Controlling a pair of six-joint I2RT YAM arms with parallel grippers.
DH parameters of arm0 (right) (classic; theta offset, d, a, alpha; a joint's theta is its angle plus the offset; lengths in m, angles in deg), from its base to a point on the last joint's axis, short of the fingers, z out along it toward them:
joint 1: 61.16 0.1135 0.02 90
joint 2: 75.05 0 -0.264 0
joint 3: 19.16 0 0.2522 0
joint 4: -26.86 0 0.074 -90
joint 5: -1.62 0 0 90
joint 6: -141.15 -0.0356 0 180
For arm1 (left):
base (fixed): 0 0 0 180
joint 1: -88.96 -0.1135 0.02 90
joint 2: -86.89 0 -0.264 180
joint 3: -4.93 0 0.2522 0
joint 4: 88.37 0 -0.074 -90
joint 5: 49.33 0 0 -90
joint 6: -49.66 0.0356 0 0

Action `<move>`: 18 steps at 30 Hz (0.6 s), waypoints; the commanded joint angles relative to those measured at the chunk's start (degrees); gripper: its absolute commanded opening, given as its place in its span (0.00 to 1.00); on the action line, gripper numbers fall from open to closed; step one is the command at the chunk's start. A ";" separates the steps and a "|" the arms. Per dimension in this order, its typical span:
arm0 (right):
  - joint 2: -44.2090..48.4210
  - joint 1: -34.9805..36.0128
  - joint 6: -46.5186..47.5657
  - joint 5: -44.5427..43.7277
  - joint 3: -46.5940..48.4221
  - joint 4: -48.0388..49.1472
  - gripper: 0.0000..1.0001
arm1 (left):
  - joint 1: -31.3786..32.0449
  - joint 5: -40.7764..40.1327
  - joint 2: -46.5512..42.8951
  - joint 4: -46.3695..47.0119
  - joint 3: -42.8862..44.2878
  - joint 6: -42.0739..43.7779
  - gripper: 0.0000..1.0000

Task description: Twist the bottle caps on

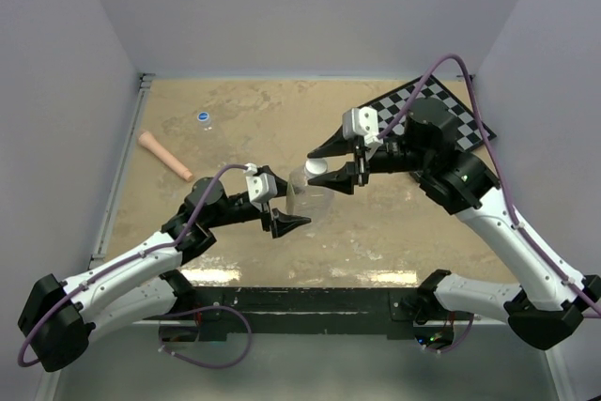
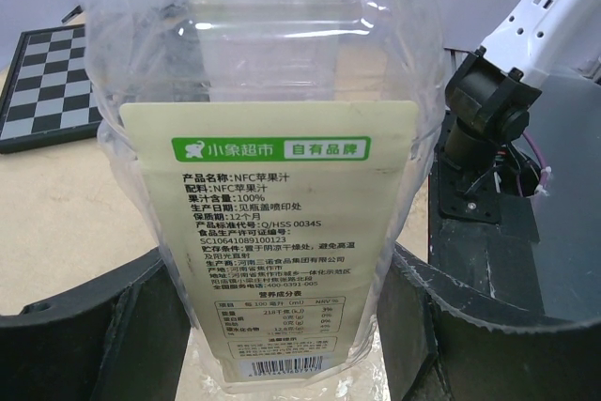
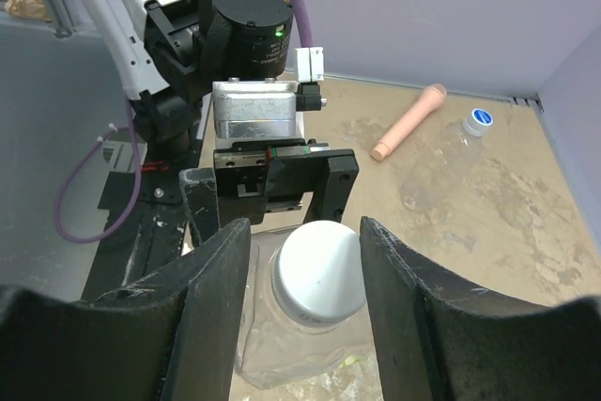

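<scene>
White cap [image 1: 315,167], where's it sitting from the top cam? (jo)

On top of the big bottle [image 1: 315,202], which is held upright above the counter [image 1: 263,119]. The right gripper [image 1: 319,166] reaches in from the right with its jaws spread, one finger on either side of the cap. The left gripper [image 1: 293,209] comes in from the left, lower down on the bottle body. The blue cap [image 1: 204,117] is way off at the far left with the pink stick [image 1: 165,155] close by. The checkerboard [image 1: 451,110] is in the far right corner. (rik)

And the left wrist cam? (jo)

The big bottle fills the frame, with its label and green band facing the lens. Both fingers [image 2: 94,335] sit tight against its lower sides, so I'd call that gripper clamped on the bottle. The checkerboard is behind on the left. (rik)

Right wrist? (jo)

It looks down on the white cap between the two fingers [image 3: 413,307]. There's a sliver of gap on one side, and the other finger is right at the cap's rim. I can't tell if it touches, so that gripper isn't clamped on anything. How far the cap is threaded, no idea. Further back the small bottle [image 3: 437,166] stands upright with the blue cap on top and the pink stick beside it. (rik)
</scene>
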State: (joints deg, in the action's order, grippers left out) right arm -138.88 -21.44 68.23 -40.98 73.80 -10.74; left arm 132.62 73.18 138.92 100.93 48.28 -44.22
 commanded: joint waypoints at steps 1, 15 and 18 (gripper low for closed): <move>1.25 0.00 -2.31 -1.43 -1.41 -0.60 0.54 | 0.11 -0.17 -1.93 7.69 3.46 -0.51 0.00; 5.04 0.00 -5.66 -2.66 -0.89 5.29 0.68 | 0.20 -0.26 -2.02 7.43 1.71 -0.87 0.00; 4.51 0.00 -5.83 -1.61 -1.32 5.64 0.68 | 0.20 0.27 -2.11 7.43 1.79 -0.95 0.00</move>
State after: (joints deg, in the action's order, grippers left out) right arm -134.35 -21.44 63.81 -43.43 72.84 -7.65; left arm 132.64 73.16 137.85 104.02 48.28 -44.28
